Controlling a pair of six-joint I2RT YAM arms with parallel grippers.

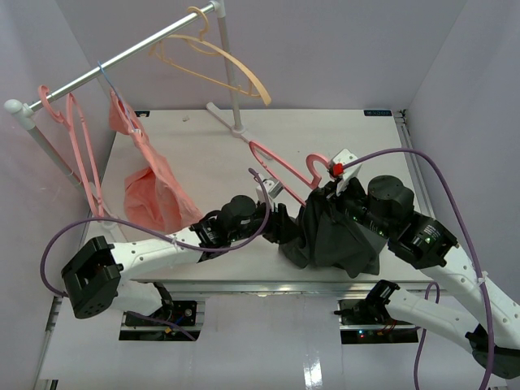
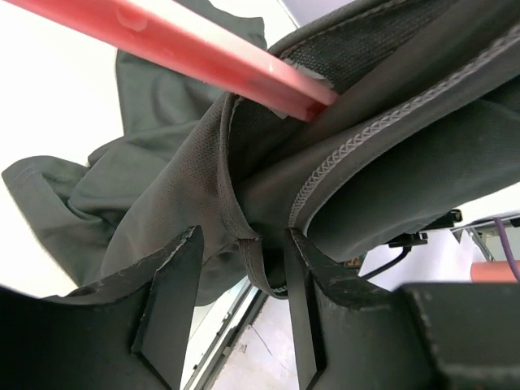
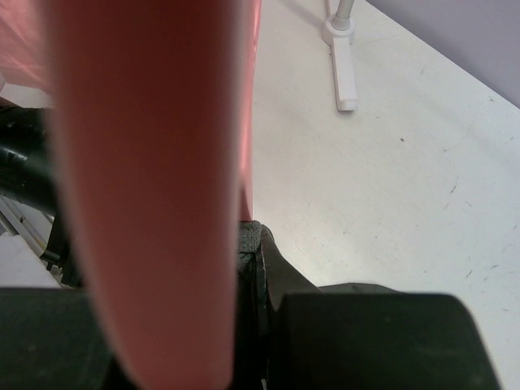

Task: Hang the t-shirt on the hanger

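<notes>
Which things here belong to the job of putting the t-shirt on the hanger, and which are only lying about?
For the job: dark charcoal cloth t-shirt; salmon-pink plastic hanger pushed into it.
Only standing by: tan-yellow hanger on the metal rail; salmon-pink cloth garment hanging there; a further pink hanger at the rail's left end.

I see a tan-yellow plastic hanger (image 1: 213, 58) hooked on the silver metal rail (image 1: 122, 58), far beyond the jaws. A salmon-pink cloth garment (image 1: 150, 191) hangs from that rail, left of both jaws. The rack's white foot (image 1: 231, 122) lies on the white tabletop (image 1: 195, 154) beyond them.
</notes>
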